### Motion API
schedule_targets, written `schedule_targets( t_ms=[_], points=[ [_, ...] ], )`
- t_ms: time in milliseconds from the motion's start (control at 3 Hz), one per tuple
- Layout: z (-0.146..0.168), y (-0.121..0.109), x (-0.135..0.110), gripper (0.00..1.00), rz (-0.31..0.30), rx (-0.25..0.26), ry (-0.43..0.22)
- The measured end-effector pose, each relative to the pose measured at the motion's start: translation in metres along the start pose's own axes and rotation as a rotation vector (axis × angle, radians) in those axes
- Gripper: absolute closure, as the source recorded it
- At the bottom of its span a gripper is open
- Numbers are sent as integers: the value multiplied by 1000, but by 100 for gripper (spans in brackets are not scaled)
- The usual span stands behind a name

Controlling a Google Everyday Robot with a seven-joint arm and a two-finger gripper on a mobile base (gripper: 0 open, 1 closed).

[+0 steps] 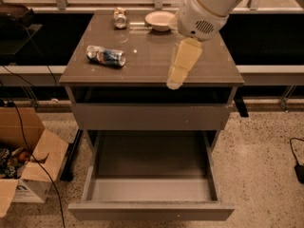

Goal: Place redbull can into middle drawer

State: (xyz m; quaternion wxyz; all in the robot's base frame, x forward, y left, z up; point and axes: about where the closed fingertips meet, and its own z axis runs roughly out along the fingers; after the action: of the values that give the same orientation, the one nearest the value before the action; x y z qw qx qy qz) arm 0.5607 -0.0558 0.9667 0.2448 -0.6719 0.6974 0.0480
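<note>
The redbull can (105, 56), silver and blue, lies on its side on the left part of the cabinet top (147, 56). My gripper (175, 82) hangs on the white arm over the front middle of the top, to the right of the can and apart from it, holding nothing. The middle drawer (152, 211) is pulled out wide below, and its grey floor shows with nothing on it.
A second, silver-and-reddish can (120, 18) and a white bowl (160, 20) stand at the back of the top. The upper drawer front (152, 116) is closed. An open cardboard box (26, 167) and cables lie on the floor at left.
</note>
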Motion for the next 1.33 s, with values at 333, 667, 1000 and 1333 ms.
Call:
schedule_targets(
  t_ms=[333, 667, 1000, 1333],
  points=[
    [32, -16, -24, 0, -10, -7, -54],
    [59, -33, -47, 0, -6, -11, -119],
    [92, -54, -64, 0, 9, -23, -187],
    [132, -78, -78, 0, 39, -37, -264]
  ],
)
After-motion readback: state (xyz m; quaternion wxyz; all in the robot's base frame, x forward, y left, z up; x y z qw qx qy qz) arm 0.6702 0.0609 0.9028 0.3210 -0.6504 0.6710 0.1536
